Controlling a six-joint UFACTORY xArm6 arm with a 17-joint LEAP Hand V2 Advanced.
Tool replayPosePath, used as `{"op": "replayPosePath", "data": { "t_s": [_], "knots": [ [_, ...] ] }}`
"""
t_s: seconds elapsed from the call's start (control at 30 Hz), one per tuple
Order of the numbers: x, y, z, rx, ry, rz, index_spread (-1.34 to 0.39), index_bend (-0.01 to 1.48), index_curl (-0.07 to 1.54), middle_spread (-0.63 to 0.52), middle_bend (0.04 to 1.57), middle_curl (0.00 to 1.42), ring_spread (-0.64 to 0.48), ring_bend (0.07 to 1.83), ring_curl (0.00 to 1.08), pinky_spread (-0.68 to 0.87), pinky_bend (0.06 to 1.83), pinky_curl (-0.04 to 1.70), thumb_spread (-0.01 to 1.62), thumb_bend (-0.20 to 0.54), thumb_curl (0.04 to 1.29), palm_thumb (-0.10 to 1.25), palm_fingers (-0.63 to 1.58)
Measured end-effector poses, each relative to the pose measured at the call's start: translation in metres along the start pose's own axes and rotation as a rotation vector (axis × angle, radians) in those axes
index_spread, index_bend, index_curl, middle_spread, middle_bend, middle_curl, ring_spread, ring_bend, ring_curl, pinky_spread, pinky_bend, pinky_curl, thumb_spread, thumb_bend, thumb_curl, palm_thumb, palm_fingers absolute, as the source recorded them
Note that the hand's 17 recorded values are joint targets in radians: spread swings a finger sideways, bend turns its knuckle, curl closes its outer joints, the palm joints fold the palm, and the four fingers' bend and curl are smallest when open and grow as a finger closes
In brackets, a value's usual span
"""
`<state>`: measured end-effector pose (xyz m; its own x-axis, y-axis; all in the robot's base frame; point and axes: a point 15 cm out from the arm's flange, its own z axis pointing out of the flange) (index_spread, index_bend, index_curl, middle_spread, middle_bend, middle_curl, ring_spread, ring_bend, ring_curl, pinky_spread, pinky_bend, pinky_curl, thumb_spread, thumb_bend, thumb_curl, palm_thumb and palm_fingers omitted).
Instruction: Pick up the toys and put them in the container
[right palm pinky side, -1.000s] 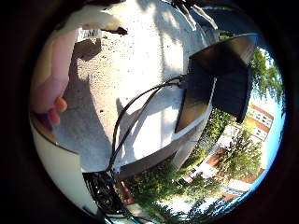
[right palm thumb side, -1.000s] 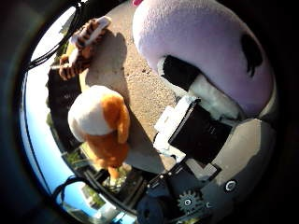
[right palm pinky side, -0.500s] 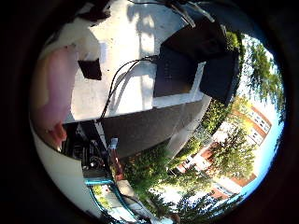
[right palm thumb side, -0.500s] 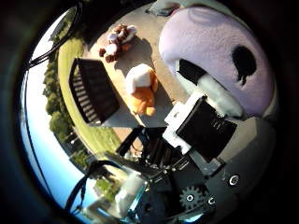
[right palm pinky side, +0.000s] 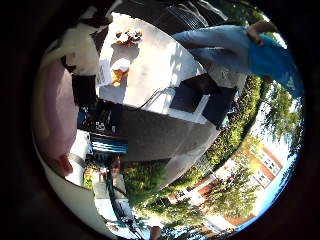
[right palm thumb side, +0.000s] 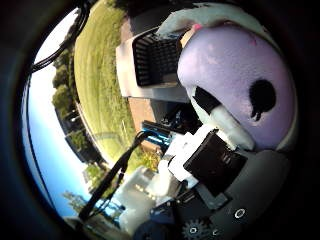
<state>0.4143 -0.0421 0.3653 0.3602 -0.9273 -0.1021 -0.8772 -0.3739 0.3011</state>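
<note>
My hand (right palm thumb side: 215, 150) is shut on a big pink plush toy (right palm thumb side: 235, 75) with a black spot, which fills much of the right thumb side palm view and presses against the palm. Its pink edge also shows in the right little finger side palm view (right palm pinky side: 48, 105). A black slatted container (right palm thumb side: 155, 58) lies just beyond the plush. In the right little finger side palm view, far below, a striped toy (right palm pinky side: 126, 35) and an orange and white plush toy (right palm pinky side: 120, 68) lie on a light table (right palm pinky side: 155, 60).
A person in a teal top (right palm pinky side: 255, 50) stands beside the table. Black cases (right palm pinky side: 200, 98) lie by the table's edge. Grass (right palm thumb side: 95, 85), bushes (right palm pinky side: 235, 120) and buildings (right palm pinky side: 265, 160) surround the spot.
The hand has risen and turned with the pink plush still in it. The table and the two toys now look much farther off, and the black container has come close beside the plush.
</note>
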Motion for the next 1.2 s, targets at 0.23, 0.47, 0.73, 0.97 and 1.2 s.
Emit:
{"op": "replayPosePath", "data": {
  "t_s": [0.23,0.47,0.73,0.97,1.2],
  "knots": [
    [-0.121,-0.081,0.011,0.066,-0.061,-0.124,-1.01,1.01,0.11,-0.22,1.28,1.11,-0.13,1.5,0.89,0.11,1.54,0.88,1.2,-0.011,0.68,0.95,0.73],
    [-0.164,-0.188,0.1,0.064,-0.082,-0.122,-1.01,1.07,0.09,-0.22,1.3,1.11,-0.13,1.52,0.89,0.11,1.54,0.93,1.21,-0.038,0.67,0.87,0.7],
    [-0.166,-0.242,0.201,0.002,-0.11,-0.072,-0.65,1.06,0.11,-0.15,0.91,0.94,0.02,1.34,0.78,0.19,1.33,0.92,1.32,-0.028,0.54,0.78,0.21],
    [-0.142,-0.229,0.201,-0.042,-0.149,-0.164,-0.45,0.74,0.11,0.04,0.33,0.58,0.23,0.68,0.46,0.37,0.92,0.66,1.24,-0.003,0.48,0.82,-0.26],
    [-0.098,-0.189,0.115,0.066,-0.178,-0.227,-0.46,0.44,0.11,0.12,0.15,0.44,0.29,0.48,0.35,0.46,0.77,0.54,1.16,-0.024,0.49,0.86,-0.12]
  ]
}}
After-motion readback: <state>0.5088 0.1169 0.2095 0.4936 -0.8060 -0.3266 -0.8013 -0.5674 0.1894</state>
